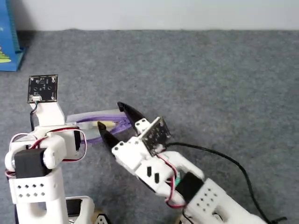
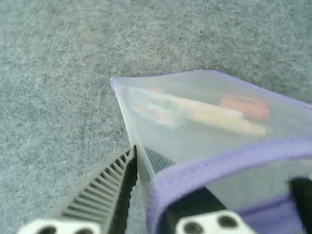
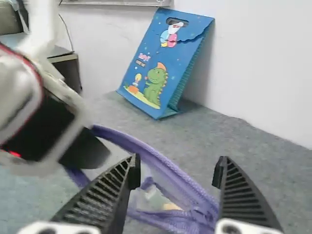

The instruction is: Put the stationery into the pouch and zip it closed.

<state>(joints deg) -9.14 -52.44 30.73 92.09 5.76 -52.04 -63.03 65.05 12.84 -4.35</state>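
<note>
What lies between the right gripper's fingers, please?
The purple zipper edge of the pouch lies between the open fingers of the right gripper, as the right wrist view shows.

Translucent purple-edged pouch [image 2: 195,146] is held above grey carpet [image 1: 210,70] with stationery [image 2: 209,113] inside.

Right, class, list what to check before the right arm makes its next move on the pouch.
1. Contents: yellow and orange stationery inside the translucent plastic pouch, ok.
2. Hold: left pincer clamped on the pouch, ok.
3. Opening: right pincer open, ok.
4. Placement: right pincer straddles the purple zip band, ok.
5. Zip fully shut: cannot tell.
</note>
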